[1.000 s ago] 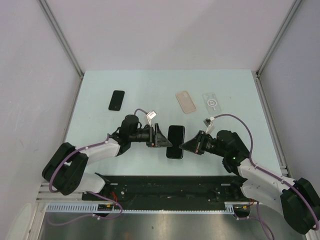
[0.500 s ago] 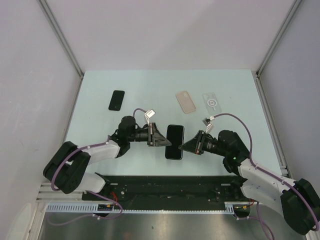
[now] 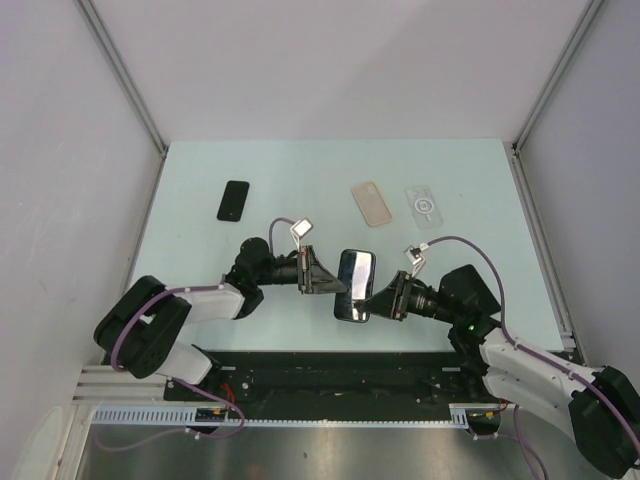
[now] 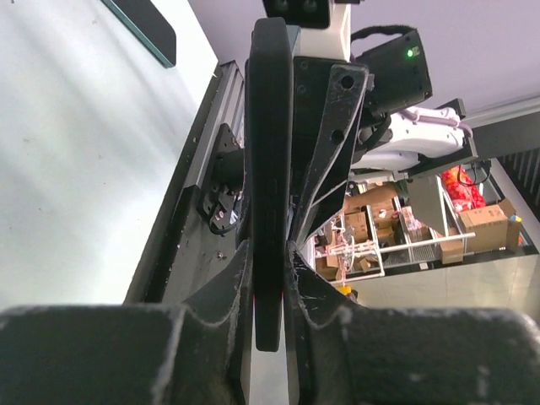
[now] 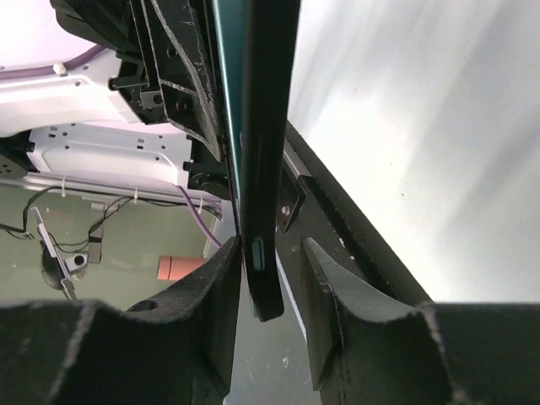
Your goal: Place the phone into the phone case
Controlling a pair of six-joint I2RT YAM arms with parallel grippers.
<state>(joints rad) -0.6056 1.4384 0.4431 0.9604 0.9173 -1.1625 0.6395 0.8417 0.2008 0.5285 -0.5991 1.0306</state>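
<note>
One phone (image 3: 354, 285) is up off the table (image 3: 300, 170), held on its thin edge between the two arms. The left gripper (image 3: 330, 283) is closed tight on the phone's left side, with a finger pressed flat on each face. The right gripper (image 3: 373, 297) is at the phone's right side. Its jaws sit around the edge, but the right wrist view shows a gap between the phone and one finger (image 5: 325, 295), so it is not squeezing. Far behind the phone and a bit to its right lie a tan case (image 3: 371, 204) and a clear case (image 3: 424, 204), flat and well apart from the phone. Far behind the phone to its left lies a small black phone (image 3: 232, 200). The phone is in a black case. I think the step now is pressing the phone into its case with both grippers. To do it well, the right gripper should close until both fingers press the phone. Only then should the left one let go, or the phone could slip and fall. Hold it near the edge, so the case can be pressed on.
</note>
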